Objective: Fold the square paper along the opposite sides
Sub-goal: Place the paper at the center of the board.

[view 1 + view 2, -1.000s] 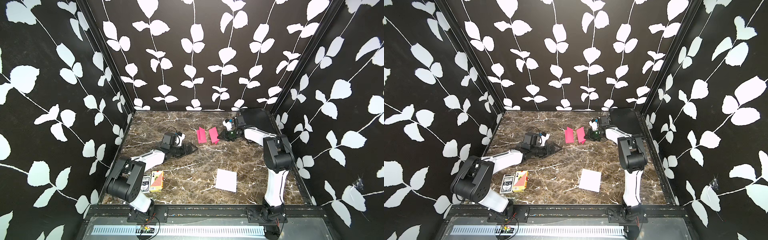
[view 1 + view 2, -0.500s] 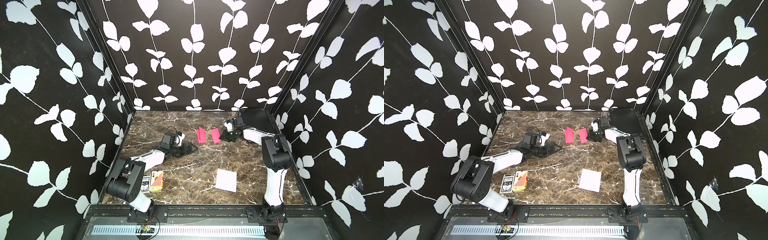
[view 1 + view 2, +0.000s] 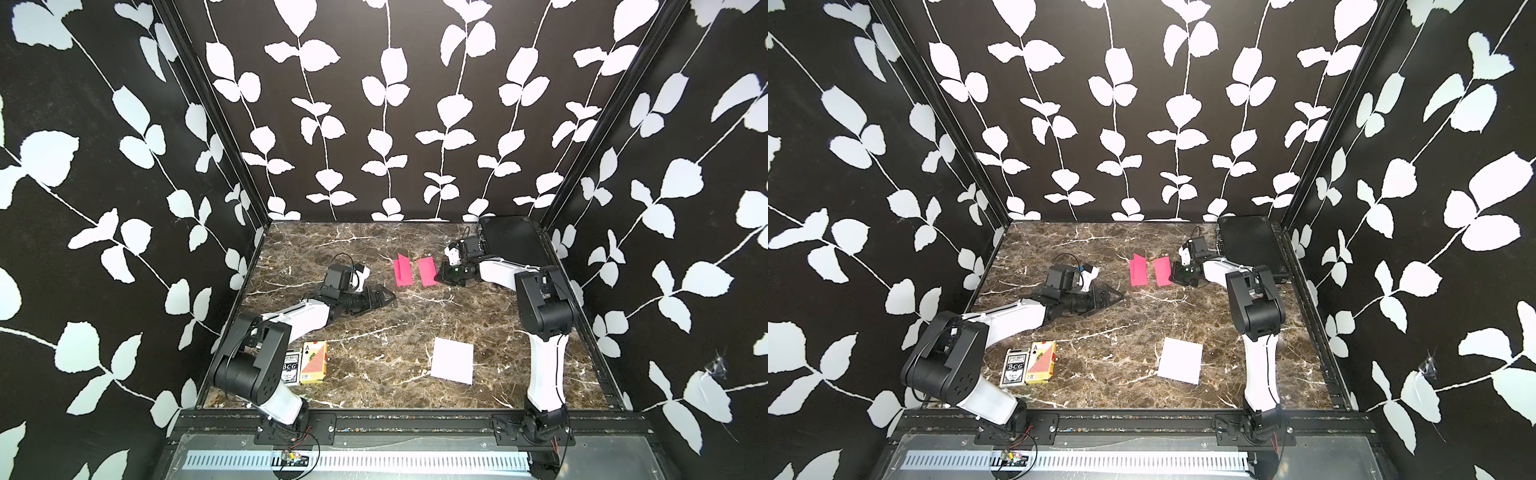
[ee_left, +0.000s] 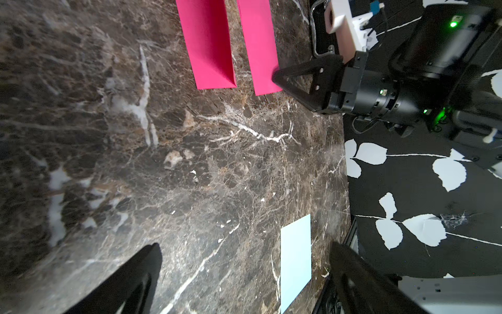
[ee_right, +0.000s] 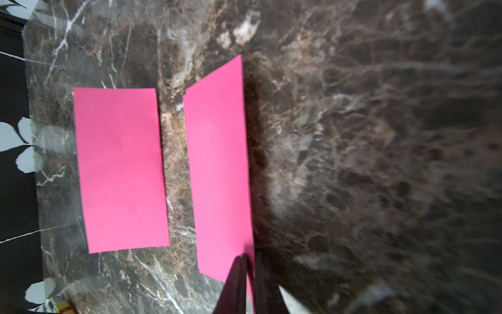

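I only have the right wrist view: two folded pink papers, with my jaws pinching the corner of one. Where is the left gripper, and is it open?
Observer: The left gripper sits low over the table, jaws wide open and empty, just short of the free pink paper.
Operator: Is there any unfolded sheet out there?
Observer: Yes. A white square paper lies flat towards the front, well apart from your held pink paper and nearer the right arm's base.

"BCG" on the black card box (image 3: 1016, 368); "A" with a spade on the orange card box (image 3: 1043, 360).
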Controlling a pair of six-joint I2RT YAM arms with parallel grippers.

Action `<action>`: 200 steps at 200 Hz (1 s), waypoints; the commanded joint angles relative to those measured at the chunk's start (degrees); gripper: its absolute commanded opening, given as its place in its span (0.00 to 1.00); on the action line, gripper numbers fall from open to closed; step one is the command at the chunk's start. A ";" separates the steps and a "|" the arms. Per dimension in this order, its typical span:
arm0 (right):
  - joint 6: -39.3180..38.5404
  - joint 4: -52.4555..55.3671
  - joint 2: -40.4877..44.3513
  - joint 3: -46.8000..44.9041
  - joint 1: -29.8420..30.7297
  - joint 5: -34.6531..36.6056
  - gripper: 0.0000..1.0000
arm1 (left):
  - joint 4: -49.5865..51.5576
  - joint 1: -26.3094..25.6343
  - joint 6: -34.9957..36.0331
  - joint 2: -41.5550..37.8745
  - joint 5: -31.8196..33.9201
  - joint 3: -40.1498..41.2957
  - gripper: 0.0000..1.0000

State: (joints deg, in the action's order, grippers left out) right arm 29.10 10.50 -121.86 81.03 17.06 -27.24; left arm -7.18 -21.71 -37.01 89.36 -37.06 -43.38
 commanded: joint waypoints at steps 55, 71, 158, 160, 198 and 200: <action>1.41 -0.49 -0.04 2.44 0.78 2.94 0.14 | -0.69 -0.16 0.63 -0.48 -0.72 -0.01 0.99; 1.00 0.12 0.29 2.45 0.87 3.58 0.17 | -0.51 -0.16 0.72 -0.55 -0.74 0.06 0.99; -2.68 5.65 5.67 2.77 0.87 8.19 0.33 | 0.33 -0.16 1.02 -1.64 -0.19 0.13 0.98; -2.87 5.73 6.07 2.69 0.91 8.37 0.33 | 0.33 -0.17 0.99 -1.71 -0.05 0.13 0.98; -5.14 6.06 20.90 -8.76 2.78 15.04 0.35 | 0.07 -0.48 0.01 -1.57 1.47 0.70 0.96; -5.25 5.96 22.38 -9.77 3.08 15.98 0.35 | 0.00 -0.62 -0.10 -1.50 1.51 0.71 0.96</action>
State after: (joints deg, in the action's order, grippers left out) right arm 26.48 15.97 -112.20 79.31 18.13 -17.96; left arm -7.09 -21.74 -36.99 89.32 -36.49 -43.35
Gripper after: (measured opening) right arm 0.340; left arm 0.971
